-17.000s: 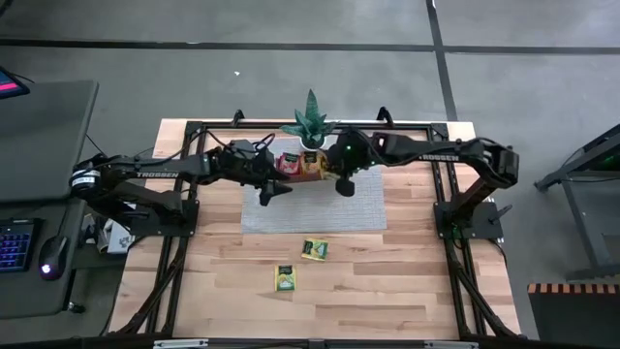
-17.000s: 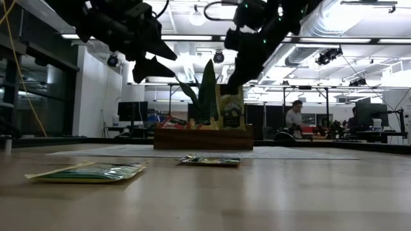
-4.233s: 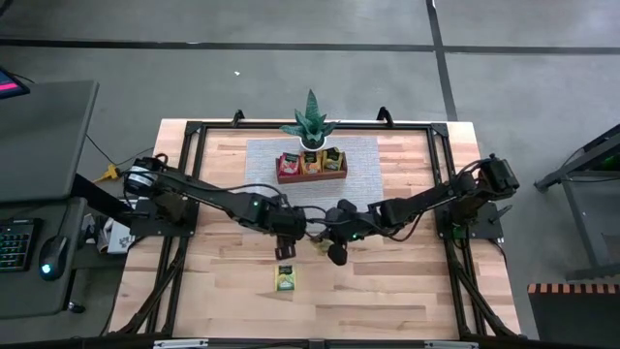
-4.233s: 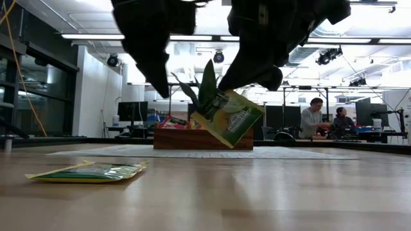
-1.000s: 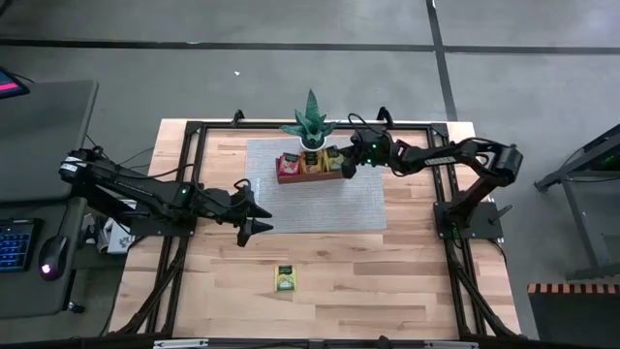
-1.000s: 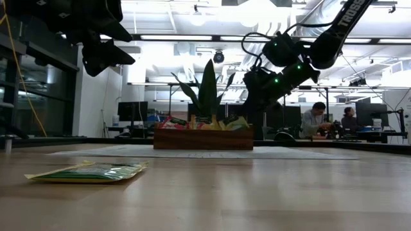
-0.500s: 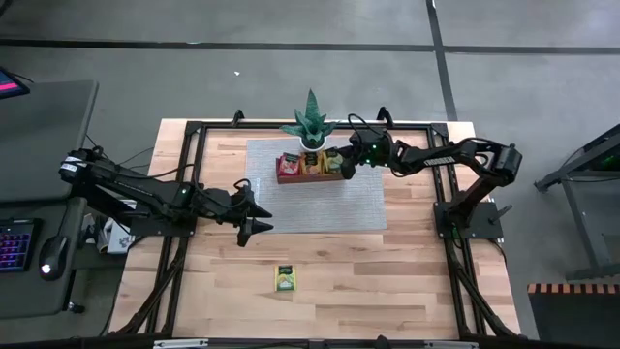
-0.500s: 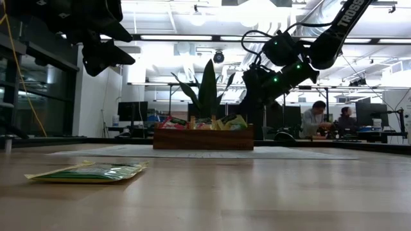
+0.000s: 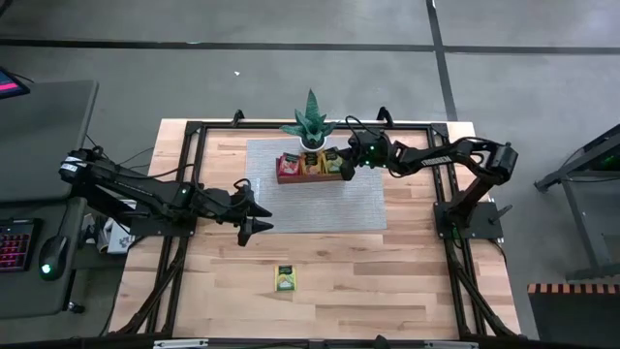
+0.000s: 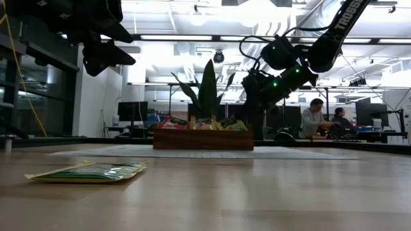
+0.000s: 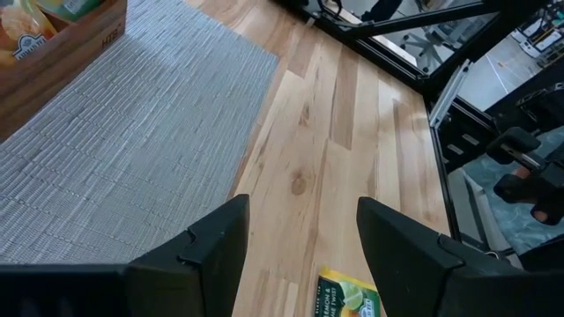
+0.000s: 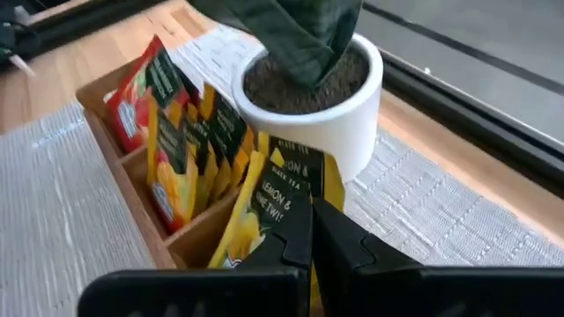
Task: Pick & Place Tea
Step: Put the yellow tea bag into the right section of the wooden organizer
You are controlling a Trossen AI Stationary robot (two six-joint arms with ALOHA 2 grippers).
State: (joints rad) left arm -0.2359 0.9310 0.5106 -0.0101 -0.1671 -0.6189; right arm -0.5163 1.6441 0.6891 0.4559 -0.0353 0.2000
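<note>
The right gripper (image 9: 346,166) hangs at the right end of the wooden tray (image 9: 312,175), which sits at the far side of the grey woven mat (image 9: 312,199), just in front of the potted plant (image 9: 310,118). In the right wrist view its two dark fingers (image 12: 295,231) are pressed together with no gap, their tips right against the yellow tea packets (image 12: 264,211) standing in the tray's right-hand compartment; whether the tips actually pinch a packet or only touch it is hard to tell from here. That same view shows orange packets in the middle compartment and red ones (image 12: 132,97) in the left one, all standing on edge, with the plant's white pot (image 12: 317,97) just behind them.

The left gripper (image 9: 254,215) hovers above the mat's near-left corner, well apart from the tray. Its fingers (image 11: 216,238) stand wide apart with nothing between them, bare wood and mat showing through the gap.

One green tea packet (image 9: 284,278) lies flat on the bare wooden table (image 9: 407,281), nearer than the mat and a little left of centre, well apart from both grippers. In the low view it lies at the near left (image 10: 90,171), with the tray (image 10: 203,138) and plant beyond it
</note>
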